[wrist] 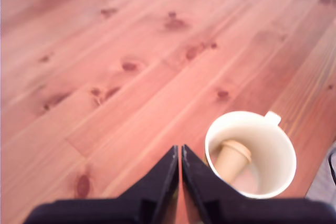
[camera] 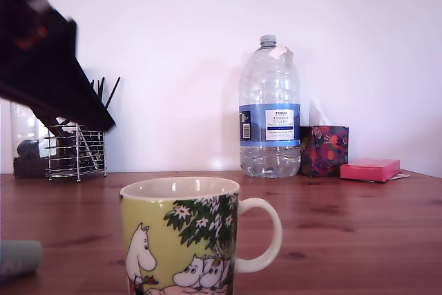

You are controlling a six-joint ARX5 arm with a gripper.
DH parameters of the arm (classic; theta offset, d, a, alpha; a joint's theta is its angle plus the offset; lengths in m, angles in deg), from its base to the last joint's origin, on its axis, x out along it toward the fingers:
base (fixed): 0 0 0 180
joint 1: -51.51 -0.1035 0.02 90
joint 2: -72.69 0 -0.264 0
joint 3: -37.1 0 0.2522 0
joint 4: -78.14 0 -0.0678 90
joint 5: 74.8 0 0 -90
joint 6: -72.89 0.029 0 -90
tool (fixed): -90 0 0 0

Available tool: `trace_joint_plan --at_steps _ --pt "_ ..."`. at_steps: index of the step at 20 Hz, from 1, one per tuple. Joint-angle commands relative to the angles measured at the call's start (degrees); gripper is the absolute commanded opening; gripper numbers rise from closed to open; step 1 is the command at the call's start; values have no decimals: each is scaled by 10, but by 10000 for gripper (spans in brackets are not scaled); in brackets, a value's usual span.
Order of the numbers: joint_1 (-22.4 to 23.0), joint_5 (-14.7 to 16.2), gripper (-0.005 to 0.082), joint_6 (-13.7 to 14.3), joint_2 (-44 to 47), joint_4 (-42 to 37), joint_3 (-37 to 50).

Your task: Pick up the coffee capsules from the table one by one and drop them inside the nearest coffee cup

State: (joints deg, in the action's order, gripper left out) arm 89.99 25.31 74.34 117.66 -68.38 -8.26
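The gripper [wrist: 180,153] hangs above the table [wrist: 131,77] with its two black fingers pressed together, only a hairline slit between them and nothing pinched. In the wrist view it sits just beside the rim of the coffee cup [wrist: 251,153], outside it. In the exterior view only a dark blurred piece of the arm [camera: 48,67] shows, high at the exterior view's left.

A beige capsule [wrist: 231,161] already lies inside the cup, leaning against the wall with its rimmed face up, so I judge one drop as done. The cup stands near the table's front edge in the exterior view, handle toward the exterior view's right.

The other one matters now. At the exterior view's lower left corner, close to the front edge of the table, lies a blurred pale mint shape [camera: 17,257] that I take for the second capsule, on its side with its long axis running roughly along that edge. It is apart from the cup, on the side away from the handle. The wrist view shows a bit of it behind the fingers, so the gripper is close to above it; by my reckoning the arm must spread its fingers and come down across the pod's short width.

Along the back edge stand a wire caddy [camera: 74,153], a large water bottle [camera: 269,108], a tissue box [camera: 324,150] and a pink box [camera: 369,169].
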Motion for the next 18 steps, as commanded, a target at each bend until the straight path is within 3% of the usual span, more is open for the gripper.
trace_joint_plan --at_steps 1,3,7,10,14,18 --pt "1 -3 -19 -4 -1 14 14" --pt "1 -6 -19 -4 1 23 14" --pt "1 -6 -12 24 18 31 14" --pt "1 -5 -11 77 36 48 14" --pt "1 2 -11 85 66 82 14" --pt "1 3 -9 191 86 85 14"
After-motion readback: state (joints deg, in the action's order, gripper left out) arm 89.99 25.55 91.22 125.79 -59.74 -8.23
